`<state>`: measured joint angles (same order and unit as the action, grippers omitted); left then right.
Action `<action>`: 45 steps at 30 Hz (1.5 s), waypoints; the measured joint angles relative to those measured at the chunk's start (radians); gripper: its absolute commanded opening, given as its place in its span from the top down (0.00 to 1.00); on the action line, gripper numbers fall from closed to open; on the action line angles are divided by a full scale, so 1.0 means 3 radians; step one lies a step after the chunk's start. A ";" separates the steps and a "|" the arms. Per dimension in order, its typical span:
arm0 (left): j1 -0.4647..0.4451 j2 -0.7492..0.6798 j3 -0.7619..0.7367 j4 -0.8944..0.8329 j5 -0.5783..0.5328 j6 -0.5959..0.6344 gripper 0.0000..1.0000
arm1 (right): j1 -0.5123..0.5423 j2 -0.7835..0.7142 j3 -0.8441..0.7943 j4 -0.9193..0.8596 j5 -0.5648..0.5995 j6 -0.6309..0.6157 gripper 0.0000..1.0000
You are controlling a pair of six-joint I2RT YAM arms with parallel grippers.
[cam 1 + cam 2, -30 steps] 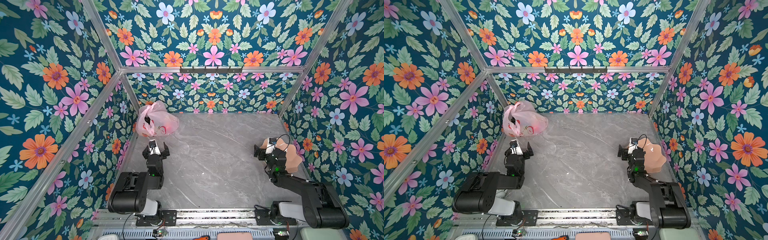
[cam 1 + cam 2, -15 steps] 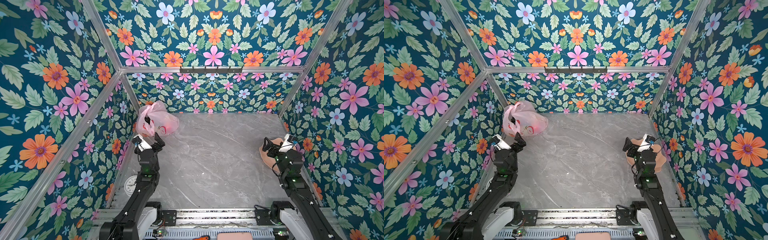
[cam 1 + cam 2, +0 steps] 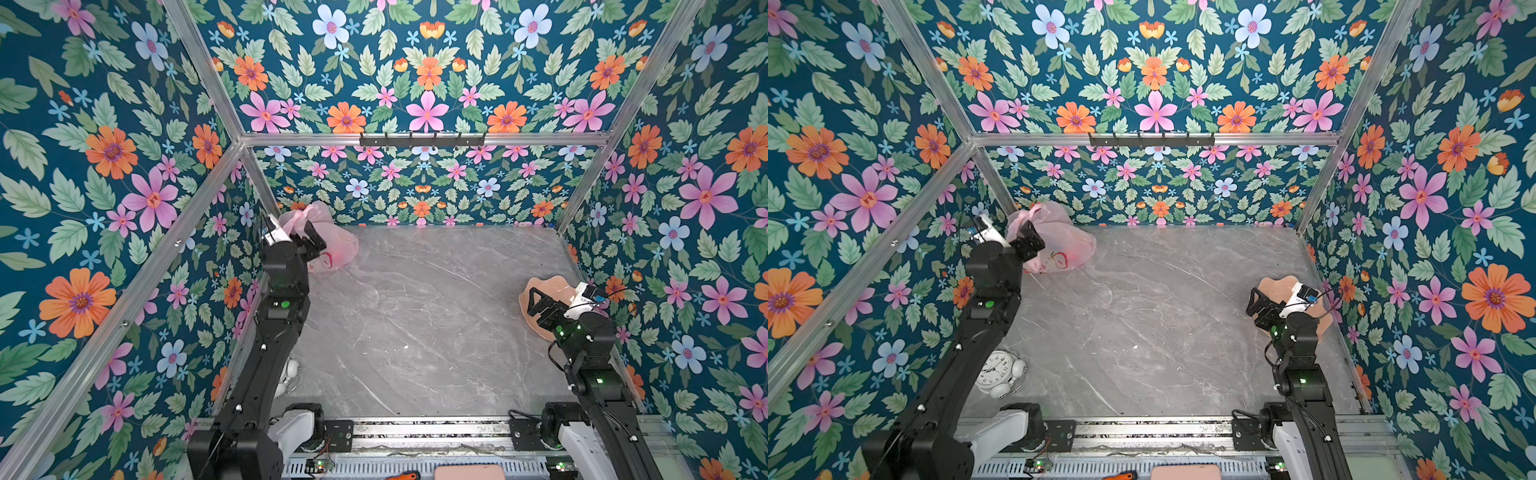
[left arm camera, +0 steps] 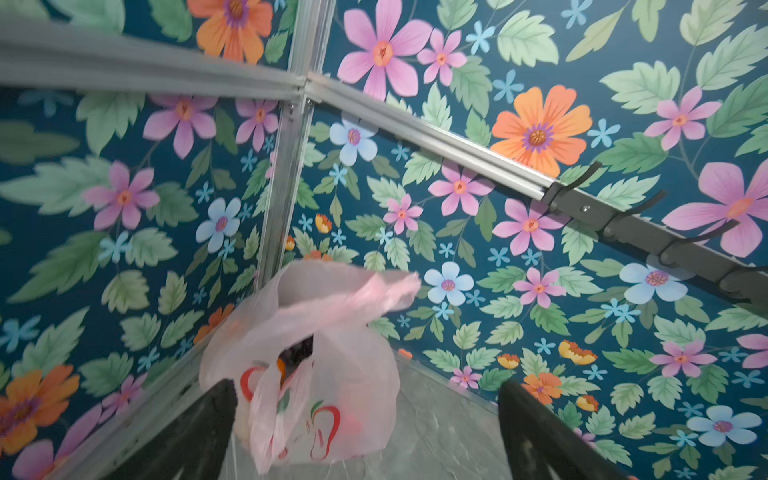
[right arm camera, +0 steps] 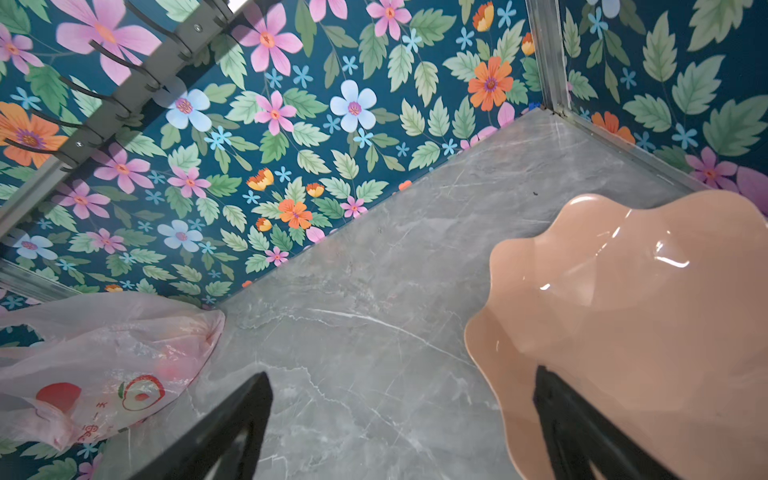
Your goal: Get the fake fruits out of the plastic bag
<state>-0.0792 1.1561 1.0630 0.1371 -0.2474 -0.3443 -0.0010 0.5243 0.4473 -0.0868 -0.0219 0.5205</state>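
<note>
With jaws wide apart, the left end effector (image 4: 365, 432) sits right before the flimsy plastic bag (image 4: 332, 374), so it'll probably snag film instead of fruit.

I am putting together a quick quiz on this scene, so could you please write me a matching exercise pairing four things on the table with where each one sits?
Things:
1. plastic bag
2. scalloped bowl
3. alarm clock
4. left gripper

Places:
A. near left, beside the left arm's base
B. right side, against the right wall
C. raised, open, just in front of the bag
D. far left corner of the table

Pairs: 1-D, 2-B, 3-A, 4-C
</note>
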 measured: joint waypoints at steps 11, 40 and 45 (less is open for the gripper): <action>0.0000 0.1298 0.1823 -0.0993 -0.0345 0.0954 0.00 | 0.0000 0.0069 -0.0029 -0.0095 0.0116 0.0098 0.02; 0.0024 0.2687 0.3258 -0.2317 -0.0610 0.1249 0.93 | 0.0000 0.0074 -0.0084 -0.0156 0.0258 0.0156 0.03; -0.0041 0.2575 0.3246 -0.2318 -0.0201 0.1011 1.00 | 0.0000 0.0074 -0.0084 -0.0160 0.0262 0.0156 0.03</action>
<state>-0.0914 1.9285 2.0369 -0.5583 -0.3077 -0.0410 -0.0010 0.5465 0.4221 -0.1349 0.0566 0.5674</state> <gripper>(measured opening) 0.055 0.969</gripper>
